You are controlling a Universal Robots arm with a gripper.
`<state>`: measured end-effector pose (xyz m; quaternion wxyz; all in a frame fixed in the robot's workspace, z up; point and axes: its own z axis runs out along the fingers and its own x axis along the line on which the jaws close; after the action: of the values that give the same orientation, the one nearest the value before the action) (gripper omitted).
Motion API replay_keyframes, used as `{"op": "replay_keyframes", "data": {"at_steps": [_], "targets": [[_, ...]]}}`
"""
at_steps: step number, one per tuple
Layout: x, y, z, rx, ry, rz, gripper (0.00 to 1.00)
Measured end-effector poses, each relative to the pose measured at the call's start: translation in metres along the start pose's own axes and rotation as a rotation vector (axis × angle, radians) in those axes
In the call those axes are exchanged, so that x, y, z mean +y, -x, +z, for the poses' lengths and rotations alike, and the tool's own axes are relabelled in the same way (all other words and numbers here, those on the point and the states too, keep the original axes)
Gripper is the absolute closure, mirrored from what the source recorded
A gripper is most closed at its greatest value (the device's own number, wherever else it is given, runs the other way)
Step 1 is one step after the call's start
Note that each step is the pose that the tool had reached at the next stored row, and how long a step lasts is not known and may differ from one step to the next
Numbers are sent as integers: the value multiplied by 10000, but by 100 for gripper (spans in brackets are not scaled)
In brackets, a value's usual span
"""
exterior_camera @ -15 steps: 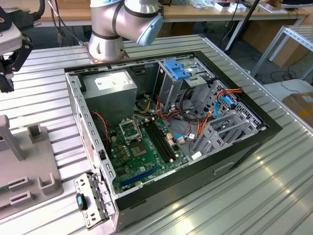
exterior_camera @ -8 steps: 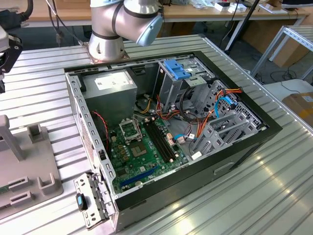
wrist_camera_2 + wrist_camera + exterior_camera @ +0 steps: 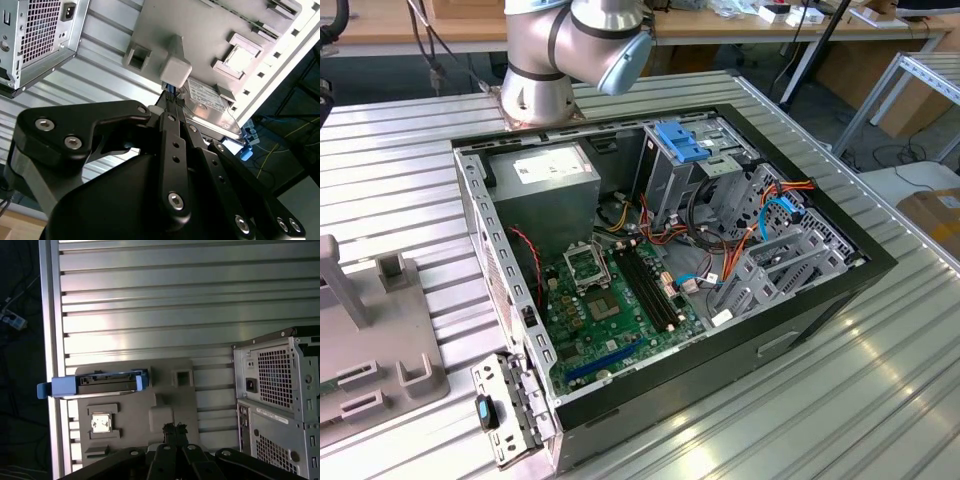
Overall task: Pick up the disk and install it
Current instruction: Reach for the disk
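The disk (image 3: 107,383) is a grey drive in a bright blue carrier rail, resting on edge in a slot of the grey fixture plate (image 3: 170,395) near the table's edge. In the second wrist view its white label (image 3: 207,102) and a blue rail end (image 3: 245,152) show past the black fingers. My gripper (image 3: 174,430) hangs well above the fixture, apart from the disk, fingers shut together on nothing. In the second wrist view the gripper (image 3: 171,95) points at the fixture's white post (image 3: 175,70).
The open computer case (image 3: 860,270) lies on the ribbed aluminium table (image 3: 880,400), with a metal bay topped by a blue bracket (image 3: 680,140) inside. The grey fixture (image 3: 380,350) sits at the exterior view's left. A small square chip (image 3: 102,422) rests in a fixture pocket.
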<state>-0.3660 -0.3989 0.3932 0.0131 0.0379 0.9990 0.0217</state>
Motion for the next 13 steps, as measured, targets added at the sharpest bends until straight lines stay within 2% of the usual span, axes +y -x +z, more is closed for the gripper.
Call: {"op": "replay_keyframes", "data": {"at_steps": [9, 13], "targets": [[-9, -103, -3, 0, 0, -1, 89], [-17, -194, -6, 0, 0, 0, 89]]}}
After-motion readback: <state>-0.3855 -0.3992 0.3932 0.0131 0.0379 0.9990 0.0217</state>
